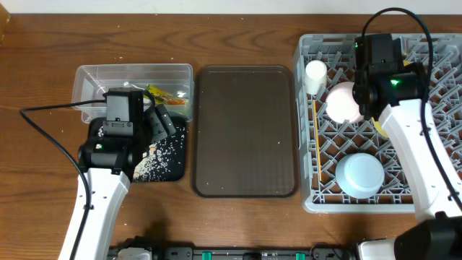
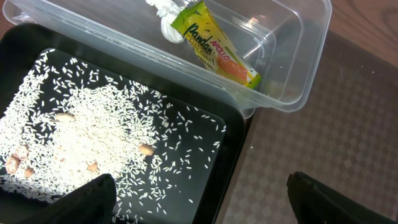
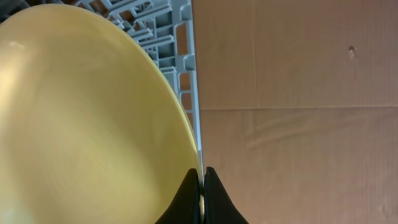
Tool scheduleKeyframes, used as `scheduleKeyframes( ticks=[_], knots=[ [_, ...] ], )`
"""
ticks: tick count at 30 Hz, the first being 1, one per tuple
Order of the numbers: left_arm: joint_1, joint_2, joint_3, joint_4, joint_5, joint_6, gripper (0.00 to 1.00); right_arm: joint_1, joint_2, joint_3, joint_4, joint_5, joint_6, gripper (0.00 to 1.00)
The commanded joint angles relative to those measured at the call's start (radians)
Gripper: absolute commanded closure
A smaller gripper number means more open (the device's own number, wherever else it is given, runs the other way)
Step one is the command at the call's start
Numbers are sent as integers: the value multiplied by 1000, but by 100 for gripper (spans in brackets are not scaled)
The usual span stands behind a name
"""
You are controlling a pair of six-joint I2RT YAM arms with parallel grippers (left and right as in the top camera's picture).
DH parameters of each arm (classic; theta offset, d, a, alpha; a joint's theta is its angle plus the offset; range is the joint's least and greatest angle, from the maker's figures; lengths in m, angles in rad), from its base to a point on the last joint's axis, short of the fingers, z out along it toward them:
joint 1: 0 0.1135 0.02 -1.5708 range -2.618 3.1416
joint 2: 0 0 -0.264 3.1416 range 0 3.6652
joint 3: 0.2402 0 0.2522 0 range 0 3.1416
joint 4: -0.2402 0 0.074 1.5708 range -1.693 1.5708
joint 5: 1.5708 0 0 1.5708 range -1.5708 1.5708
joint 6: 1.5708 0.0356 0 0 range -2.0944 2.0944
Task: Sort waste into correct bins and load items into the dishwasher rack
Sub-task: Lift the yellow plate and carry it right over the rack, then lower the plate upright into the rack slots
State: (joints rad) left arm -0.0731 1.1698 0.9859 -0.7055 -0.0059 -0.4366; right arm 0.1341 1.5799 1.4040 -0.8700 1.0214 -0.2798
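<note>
My right gripper [image 3: 202, 171] is shut on the rim of the yellow plate [image 3: 87, 124], which stands on edge in the light-grey dishwasher rack [image 3: 186, 68]. In the overhead view the plate [image 1: 343, 102] is mostly hidden under the right gripper [image 1: 367, 101]. The white cup [image 1: 315, 72], light blue bowl [image 1: 359, 175] and chopsticks [image 1: 316, 137] are in the rack [image 1: 433, 50]. My left gripper [image 2: 199, 186] is open and empty above the right edge of the black tray [image 2: 233, 155], which holds rice grains [image 2: 81, 137]. The snack wrapper [image 2: 214, 46] and paper wad [image 2: 165, 15] lie in the clear tub [image 2: 292, 56].
The dark brown serving tray [image 1: 245, 130] lies between the bins and the rack. The clear tub [image 1: 94, 76] sits behind the black tray [image 1: 177, 170] at the left. A black cable [image 1: 43, 126] runs over the table from my left arm.
</note>
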Motion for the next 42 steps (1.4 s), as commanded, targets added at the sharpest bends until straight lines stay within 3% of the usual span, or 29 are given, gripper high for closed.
scheduleKeyframes(
  ticks=[1, 8, 23, 27, 37, 42],
  knots=[
    [5, 3, -7, 0, -2, 14, 9, -11, 29, 2, 16, 18, 21, 99],
    [5, 3, -7, 0, -2, 14, 9, -11, 57, 2, 53, -20, 21, 99],
    [5, 3, -7, 0, -2, 14, 10, -11, 59, 2, 134, -310, 22, 99],
    [5, 3, -7, 0, -2, 14, 9, -11, 59, 2, 135, -343, 23, 89],
    [5, 3, -7, 0, -2, 14, 9, -27, 59, 1, 138, -411, 165, 87],
    [5, 3, -7, 0, -2, 14, 9, -39, 59, 1, 138, -575, 172, 78]
  ],
)
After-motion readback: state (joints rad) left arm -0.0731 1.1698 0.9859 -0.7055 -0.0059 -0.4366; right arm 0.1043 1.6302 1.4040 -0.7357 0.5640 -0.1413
